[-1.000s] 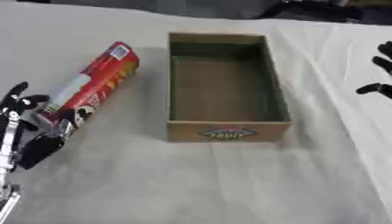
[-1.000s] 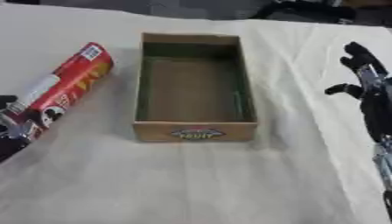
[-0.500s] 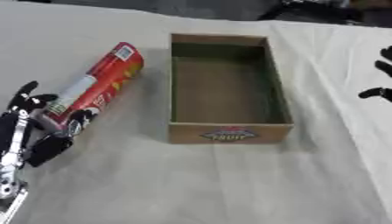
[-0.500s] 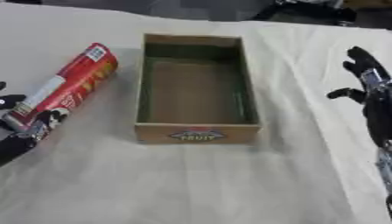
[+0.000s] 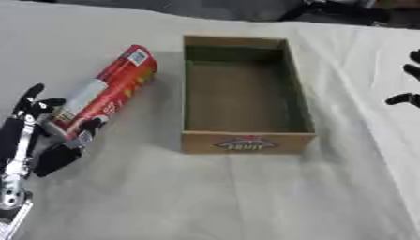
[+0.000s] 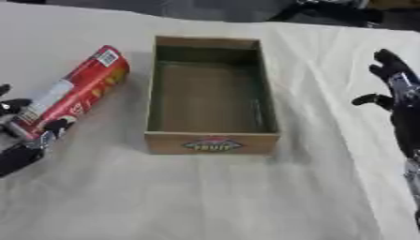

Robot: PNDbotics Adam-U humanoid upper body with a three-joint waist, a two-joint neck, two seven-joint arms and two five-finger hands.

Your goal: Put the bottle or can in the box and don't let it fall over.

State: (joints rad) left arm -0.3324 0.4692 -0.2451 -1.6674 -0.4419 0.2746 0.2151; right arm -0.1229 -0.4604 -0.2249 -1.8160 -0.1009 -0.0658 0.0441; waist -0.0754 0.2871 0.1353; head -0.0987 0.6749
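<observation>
A long red can (image 5: 107, 97) with a white label lies on its side on the cloth, left of the box, its far end tilted toward the box. The cardboard box (image 5: 243, 141) stands open and has nothing in it; its front wall bears a printed logo. My left hand (image 5: 48, 135) sits at the can's near end, fingers spread to either side of the can's base and touching it. My right hand (image 6: 397, 89) hovers open at the right edge, well apart from the box.
A white cloth (image 5: 246, 192) covers the table, with wide bare cloth in front of the box. Dark objects (image 5: 344, 9) lie beyond the table's far edge.
My left hand has shifted slightly, still open at the can's near end. The right hand has stayed where it was. The can has moved slightly toward the box; the box stays in place.
</observation>
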